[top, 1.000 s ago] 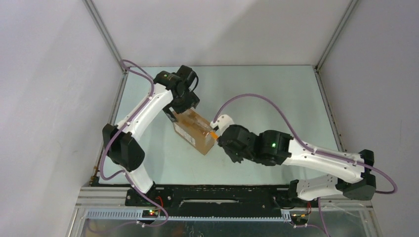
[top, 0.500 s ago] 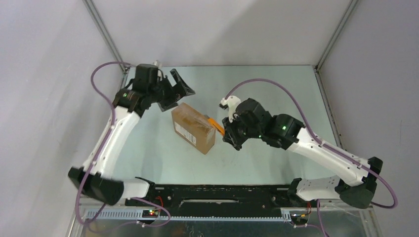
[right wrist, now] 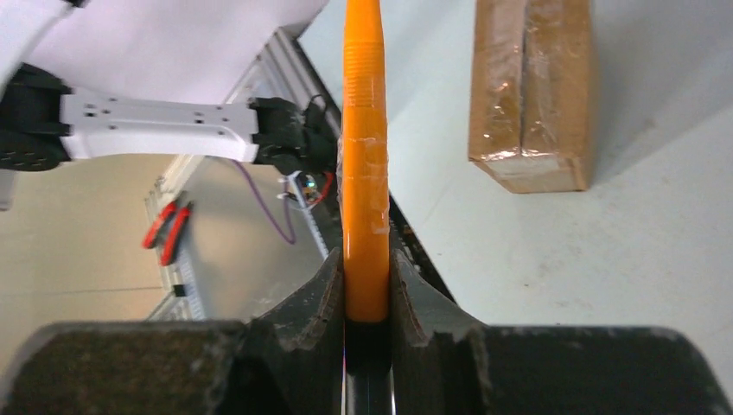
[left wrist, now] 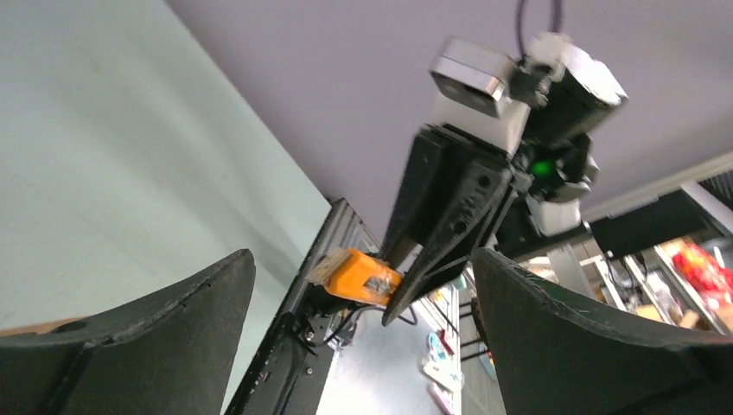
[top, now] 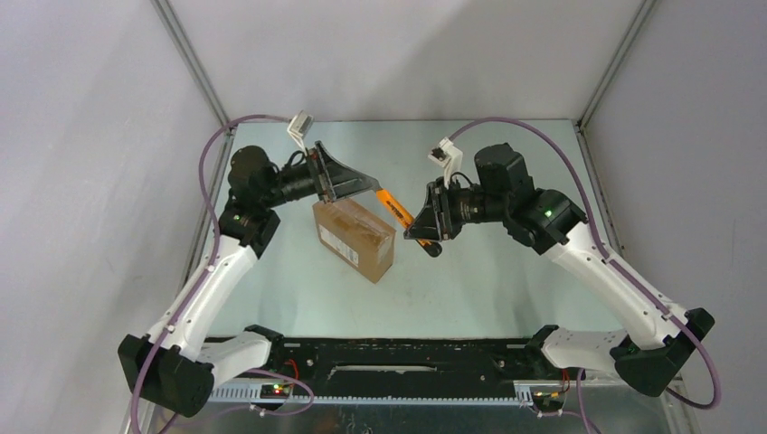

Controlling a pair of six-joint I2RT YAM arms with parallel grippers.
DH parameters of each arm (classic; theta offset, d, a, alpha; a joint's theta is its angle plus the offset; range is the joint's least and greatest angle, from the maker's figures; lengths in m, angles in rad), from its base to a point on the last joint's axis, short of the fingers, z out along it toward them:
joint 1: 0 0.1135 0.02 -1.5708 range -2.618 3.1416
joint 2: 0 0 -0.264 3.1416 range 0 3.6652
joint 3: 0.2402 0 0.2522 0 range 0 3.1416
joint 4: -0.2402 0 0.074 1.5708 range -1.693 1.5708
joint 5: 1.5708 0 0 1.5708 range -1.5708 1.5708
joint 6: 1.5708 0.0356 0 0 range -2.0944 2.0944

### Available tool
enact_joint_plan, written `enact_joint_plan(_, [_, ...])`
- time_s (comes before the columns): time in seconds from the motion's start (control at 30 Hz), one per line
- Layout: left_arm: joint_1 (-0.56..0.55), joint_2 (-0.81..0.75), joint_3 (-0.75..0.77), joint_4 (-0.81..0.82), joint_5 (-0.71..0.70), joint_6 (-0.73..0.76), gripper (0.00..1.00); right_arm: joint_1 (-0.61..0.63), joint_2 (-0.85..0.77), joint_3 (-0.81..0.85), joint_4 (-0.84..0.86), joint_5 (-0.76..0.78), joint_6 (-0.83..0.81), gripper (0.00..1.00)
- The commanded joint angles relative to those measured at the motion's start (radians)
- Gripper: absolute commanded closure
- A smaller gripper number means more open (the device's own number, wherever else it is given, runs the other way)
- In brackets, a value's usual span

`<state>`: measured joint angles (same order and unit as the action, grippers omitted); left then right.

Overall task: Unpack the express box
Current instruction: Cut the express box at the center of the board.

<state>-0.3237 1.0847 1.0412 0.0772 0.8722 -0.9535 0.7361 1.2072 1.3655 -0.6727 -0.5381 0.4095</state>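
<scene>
**Knife held aloft over taped parcel as two grippers face each other**

The right gripper (right wrist: pixel 366 261) clamps both fingers tight on one end of a slim orange utility knife (right wrist: pixel 364 147), which juts straight out ahead of its fingertips. The left gripper (left wrist: pixel 360 264) faces it from the opposite side with its jaws spread as wide as they go and nothing between its fingers (left wrist: pixel 147 337). The knife's far end points toward that gap, though whether it reaches in between the fingers cannot be told. Both grippers hang above the pale green table (top: pixel 506 271), turned toward one another.

The express box (top: pixel 355 238), a small brown cardboard parcel, lies flat on the table below and between the two grippers, roughly beneath the knife's far end. Seen from the right gripper's own camera, the box sits ahead of the fingertips and to the right of the knife, with a strip of tabletop between box and knife. Neither gripper touches the box. Clear tape (right wrist: pixel 525 78) runs along the seam of its upper face, where the flaps lie closed. A white printed label (top: pixel 338 242) shows on the side face turned toward the arms' bases. The white link of the left arm (right wrist: pixel 156 130) shows beyond the knife, to its left.
</scene>
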Motion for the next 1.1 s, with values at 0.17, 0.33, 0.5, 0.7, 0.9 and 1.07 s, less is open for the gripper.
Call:
enact_joint_plan(0.17, [-0.065,0.010,-0.040,0.270,0.156,-0.084,0.11,-0.050,0.015,0.045,0.143,-0.252,0.096,1.00])
enact_joint_plan(0.33, [-0.081,0.036,-0.049,0.303,0.156,-0.108,0.26,-0.058,0.018,0.045,0.162,-0.283,0.110,1.00])
enact_joint_plan(0.5, [-0.094,0.053,-0.056,0.354,0.163,-0.149,0.57,-0.077,0.020,0.045,0.159,-0.287,0.117,1.00])
enact_joint_plan(0.7, [-0.109,0.073,-0.067,0.318,0.082,-0.168,1.00,-0.100,0.011,0.020,0.249,-0.221,0.212,0.62])
enact_joint_plan(0.9, [-0.088,0.112,-0.257,0.792,-0.170,-0.616,1.00,-0.129,-0.140,-0.201,0.542,0.013,0.430,0.10])
enact_joint_plan(1.07, [-0.093,0.146,-0.392,1.032,-0.395,-0.851,1.00,-0.081,-0.237,-0.378,0.760,0.295,0.534,0.08])
